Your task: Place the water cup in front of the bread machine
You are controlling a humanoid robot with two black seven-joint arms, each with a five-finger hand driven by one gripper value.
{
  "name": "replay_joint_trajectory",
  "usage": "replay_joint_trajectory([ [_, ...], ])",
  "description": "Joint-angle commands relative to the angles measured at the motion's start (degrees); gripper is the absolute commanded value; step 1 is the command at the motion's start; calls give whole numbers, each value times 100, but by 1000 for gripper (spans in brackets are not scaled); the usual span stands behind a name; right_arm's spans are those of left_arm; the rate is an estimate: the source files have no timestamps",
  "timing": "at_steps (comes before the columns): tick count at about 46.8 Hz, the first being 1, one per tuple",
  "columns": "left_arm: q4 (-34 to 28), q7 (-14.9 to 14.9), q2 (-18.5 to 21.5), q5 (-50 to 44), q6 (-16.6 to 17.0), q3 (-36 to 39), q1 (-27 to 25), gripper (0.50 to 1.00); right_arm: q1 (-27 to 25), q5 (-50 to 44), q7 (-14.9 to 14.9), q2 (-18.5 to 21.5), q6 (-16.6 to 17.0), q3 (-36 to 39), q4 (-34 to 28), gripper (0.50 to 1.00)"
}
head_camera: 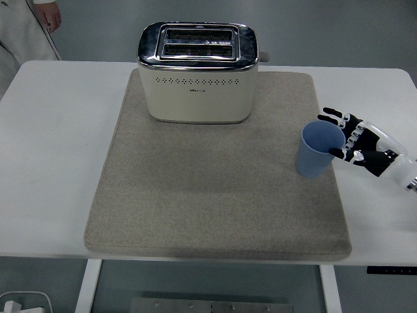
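A cream and chrome toaster [197, 75], the bread machine, stands at the back of a grey mat [215, 195]. A blue water cup [318, 150] stands upright on the mat's right part, in front of and to the right of the toaster. My right hand [348, 140] comes in from the right edge and is right beside the cup's right side. Its fingers [335, 117] are spread and straight. The thumb tip is at the cup's rim; the hand does not wrap the cup. My left arm is out of view.
The mat lies on a white table [52, 163]. A person in white clothing [26, 26] stands at the top left corner, behind the table. The mat's middle, in front of the toaster, is bare.
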Motion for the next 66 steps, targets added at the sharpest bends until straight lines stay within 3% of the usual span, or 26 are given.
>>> replay_joint_trajectory([
  [1,0,0,0,0,0,0,1,1000,-6,-47,0,3,1,5,1,928],
  [14,0,0,0,0,0,0,1,1000,-41,-293,0,134,-324,5,1,928],
  [40,0,0,0,0,9,0,1,1000,-50,-451,0,284,-368,5,-8,928],
  [48,0,0,0,0,0,0,1,1000,-50,-460,0,345,-605,5,1,928],
  [66,0,0,0,0,0,0,1,1000,-33,-486,0,345,-781,-4,-8,903],
])
